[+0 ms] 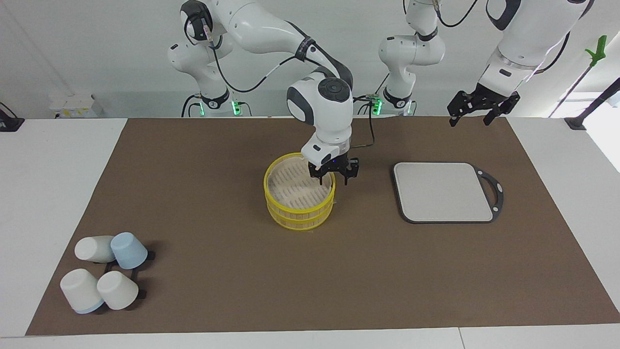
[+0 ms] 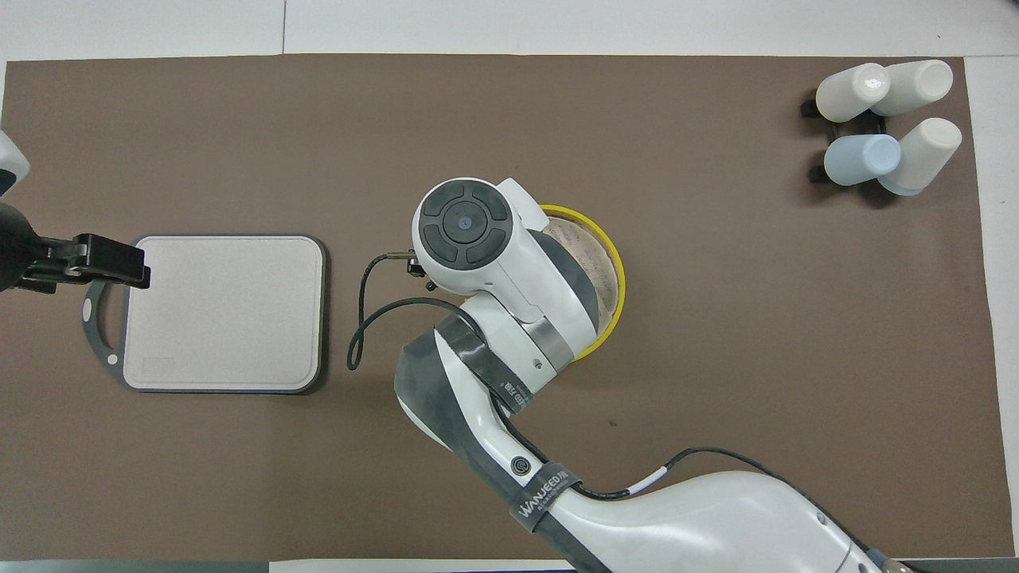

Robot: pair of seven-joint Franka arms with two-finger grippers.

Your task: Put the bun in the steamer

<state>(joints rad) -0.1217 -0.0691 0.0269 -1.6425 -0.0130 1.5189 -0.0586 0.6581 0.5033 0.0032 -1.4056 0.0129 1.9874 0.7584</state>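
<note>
Steamer (image 1: pixel 299 196), two yellow-rimmed tiers, sits at the middle of the brown mat on the surface (image 1: pixel 58 184). Right gripper (image 1: pixel 333 178) hangs over its rim at about three o'clock in the facing view, fingers spread wide with nothing between them. I cannot make out the bun. Left gripper (image 1: pixel 469 116) waits, fingers wide, above the mat's edge beside the grey cutting board (image 1: pixel 443 192).

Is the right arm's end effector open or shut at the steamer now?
Open. The right end effector hangs at the steamer rim, its two fingertips standing clearly apart in the facing view, holding nothing.
</note>
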